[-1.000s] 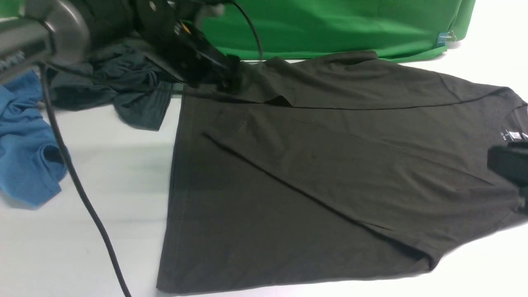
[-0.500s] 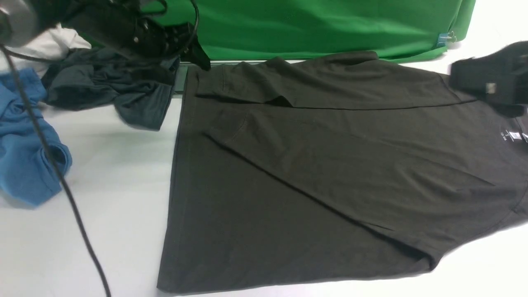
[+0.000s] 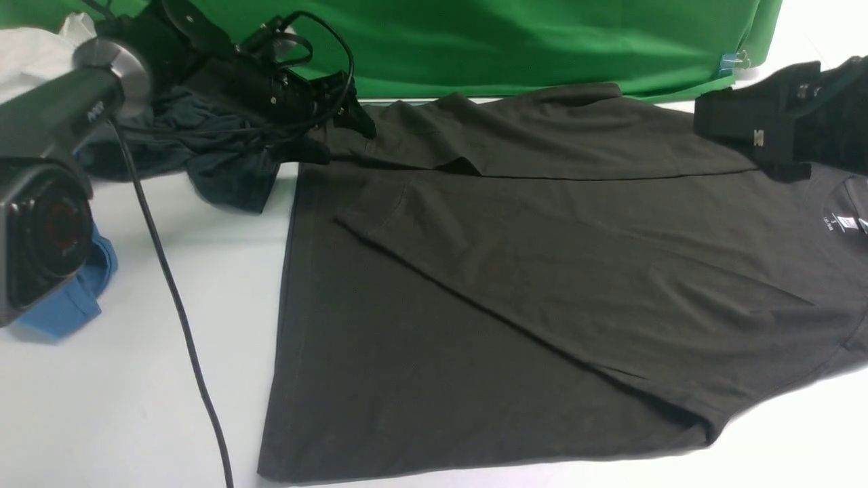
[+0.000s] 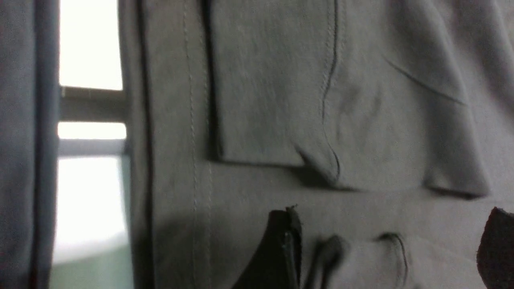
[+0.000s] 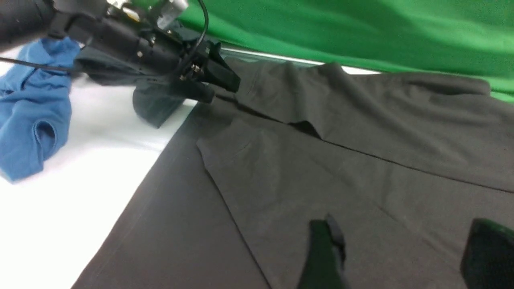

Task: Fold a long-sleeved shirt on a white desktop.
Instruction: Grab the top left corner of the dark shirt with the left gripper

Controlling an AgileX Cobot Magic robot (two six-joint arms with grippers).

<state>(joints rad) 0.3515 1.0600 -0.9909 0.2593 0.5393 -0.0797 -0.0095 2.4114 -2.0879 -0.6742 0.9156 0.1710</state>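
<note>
The long-sleeved shirt point(image 3: 515, 285) lies flat on the white desktop point(image 3: 135, 379), dark charcoal-brown, hem to the left, collar with a white neck label point(image 3: 844, 222) at the right edge. Both sleeves lie folded across its body. My left gripper point(image 3: 337, 137) hovers open at the far hem corner, beside the far sleeve's cuff point(image 4: 265, 100). Its fingers point(image 4: 286, 249) stand wide apart over bare fabric with nothing held. My right gripper point(image 3: 742, 139) hangs open above the far shoulder; only shirt cloth point(image 5: 361, 168) shows between its fingers point(image 5: 326, 253).
A dark teal-grey garment point(image 3: 224, 163) is bunched left of the hem, with a blue garment point(image 3: 74, 298) nearer and farther left. A black cable point(image 3: 176, 305) trails over the table. A green backdrop point(image 3: 542, 41) closes the far edge.
The left gripper lowered and moved sideways to the hem corner. The right gripper moved from beside the collar to above the far shoulder and opened.
</note>
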